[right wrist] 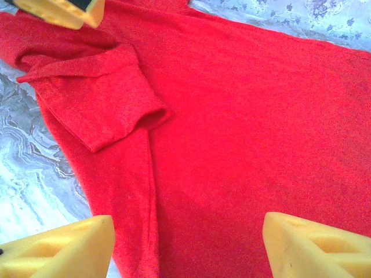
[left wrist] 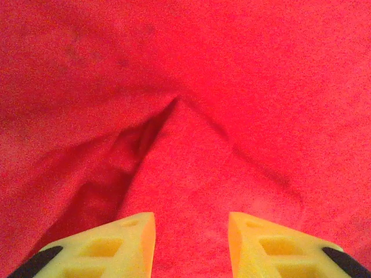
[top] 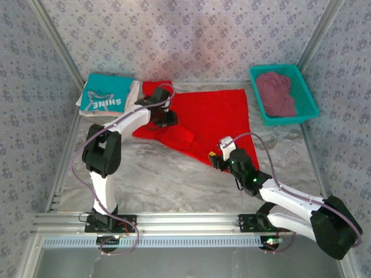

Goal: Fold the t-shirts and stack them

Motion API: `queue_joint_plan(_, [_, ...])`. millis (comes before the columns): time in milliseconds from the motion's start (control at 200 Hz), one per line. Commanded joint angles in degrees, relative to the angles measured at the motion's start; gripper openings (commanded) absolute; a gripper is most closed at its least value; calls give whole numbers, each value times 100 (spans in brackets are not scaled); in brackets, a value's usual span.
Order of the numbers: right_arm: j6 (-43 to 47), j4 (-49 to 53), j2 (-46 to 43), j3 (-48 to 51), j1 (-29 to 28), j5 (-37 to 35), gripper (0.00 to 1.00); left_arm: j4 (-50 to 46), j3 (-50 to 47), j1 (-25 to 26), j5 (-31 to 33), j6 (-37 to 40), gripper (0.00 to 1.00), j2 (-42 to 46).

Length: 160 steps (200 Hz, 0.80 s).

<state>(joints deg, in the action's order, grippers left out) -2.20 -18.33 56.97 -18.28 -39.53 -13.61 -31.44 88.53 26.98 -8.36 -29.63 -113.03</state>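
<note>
Top external: teal t-shirt (top: 104, 95) sits folded atop white t-shirt (top: 135, 91), upper left; maroon t-shirt (top: 277, 92) lies bunched in basket (top: 308, 87), upper right, not yet folded. Red t-shirt (top: 208, 116), centre, looks half-folded; left gripper (top: 166, 119) part-open and right gripper (top: 215, 158) part-open over it, both empty.

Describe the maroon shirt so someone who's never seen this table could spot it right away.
Start at the marble-patterned table and look to its far right corner, where a teal mesh basket sits. The maroon t-shirt lies crumpled inside it, unlike the bright red t-shirt spread out mid-table and the teal SHINE t-shirt folded at the far left.
</note>
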Motion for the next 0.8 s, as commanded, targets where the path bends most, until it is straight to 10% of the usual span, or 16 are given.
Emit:
queue_joint_plan(0, [94, 58, -72, -165, -28, -202, 71, -168, -512, -35, 113, 67, 40, 505])
queue_joint_plan(430, [26, -20, 140, -231, -20, -131, 73, 15, -1311, 92, 529, 308, 43, 598])
queue_joint_plan(795, [-8, 22, 69, -211, 36, -179, 75, -64, -1404, 69, 950, 276, 5, 686])
